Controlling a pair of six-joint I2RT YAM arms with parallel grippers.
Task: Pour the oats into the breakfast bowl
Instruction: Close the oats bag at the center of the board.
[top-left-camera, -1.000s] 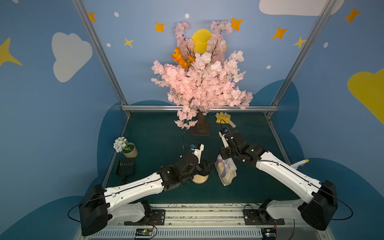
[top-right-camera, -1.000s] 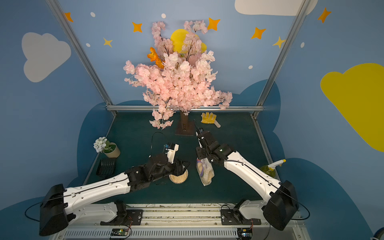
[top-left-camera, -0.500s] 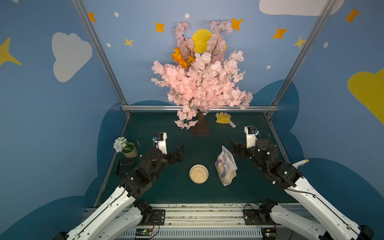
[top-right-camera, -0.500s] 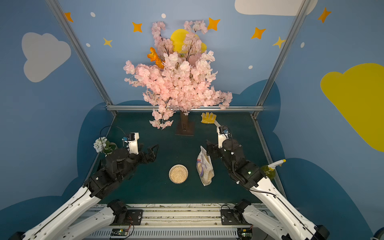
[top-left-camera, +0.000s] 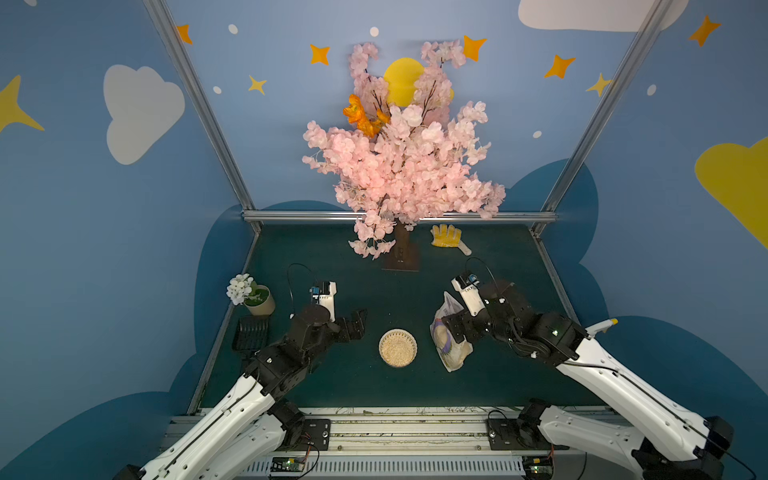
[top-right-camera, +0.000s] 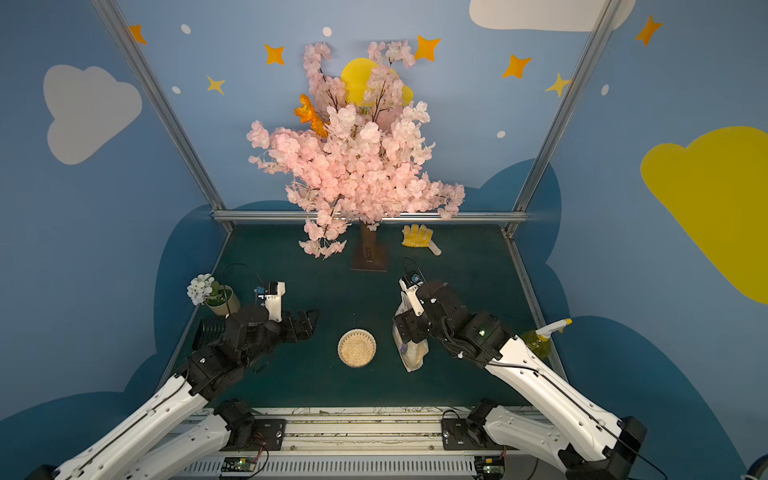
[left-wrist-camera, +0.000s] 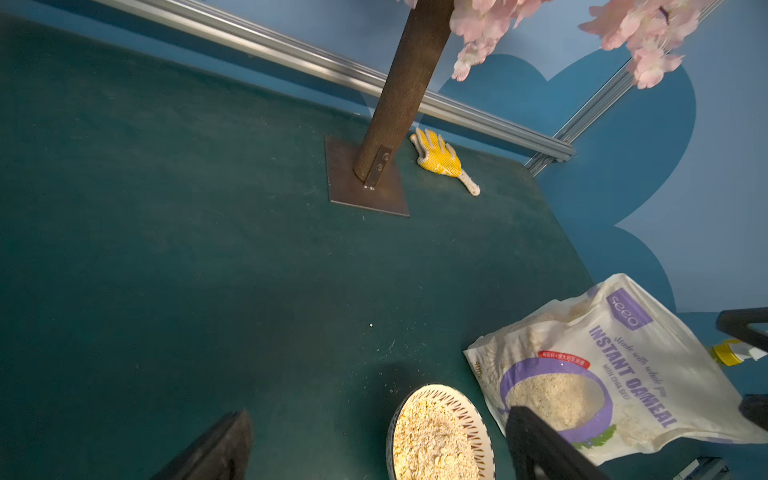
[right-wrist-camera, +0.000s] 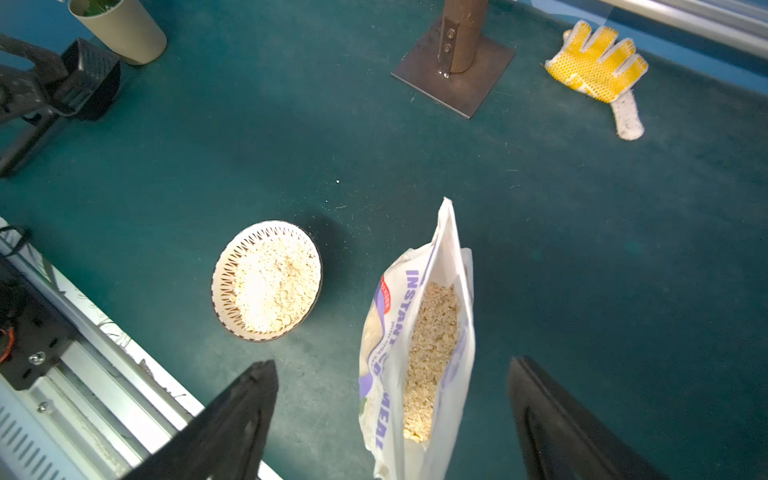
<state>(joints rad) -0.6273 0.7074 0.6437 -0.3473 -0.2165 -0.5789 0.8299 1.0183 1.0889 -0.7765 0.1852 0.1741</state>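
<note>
The breakfast bowl (top-left-camera: 397, 348) (top-right-camera: 356, 348) sits on the green mat near the front, full of pale oat flakes; both wrist views show it too (left-wrist-camera: 440, 436) (right-wrist-camera: 268, 280). Just right of it stands the bag of oats (top-left-camera: 451, 345) (top-right-camera: 411, 353) (left-wrist-camera: 602, 374), top open with flakes showing inside (right-wrist-camera: 419, 345). My right gripper (top-left-camera: 457, 328) (right-wrist-camera: 397, 415) hangs over the bag, open, one finger (right-wrist-camera: 241, 415) on each side and clear of the plastic. My left gripper (top-left-camera: 355, 324) (left-wrist-camera: 378, 446) is open and empty, left of the bowl.
A pink blossom tree on a brown base plate (top-left-camera: 401, 259) stands at the back centre, a yellow glove (top-left-camera: 446, 237) beside it. A beige flower pot (top-left-camera: 259, 301) and a black ribbed tray (top-left-camera: 251, 332) sit at the left edge. A spray bottle (top-right-camera: 540, 336) stands beyond the right edge.
Both grippers opened and drew away from the bowl and the bag. Since then the right one has come back over the bag and the left one nearer the bowl.
</note>
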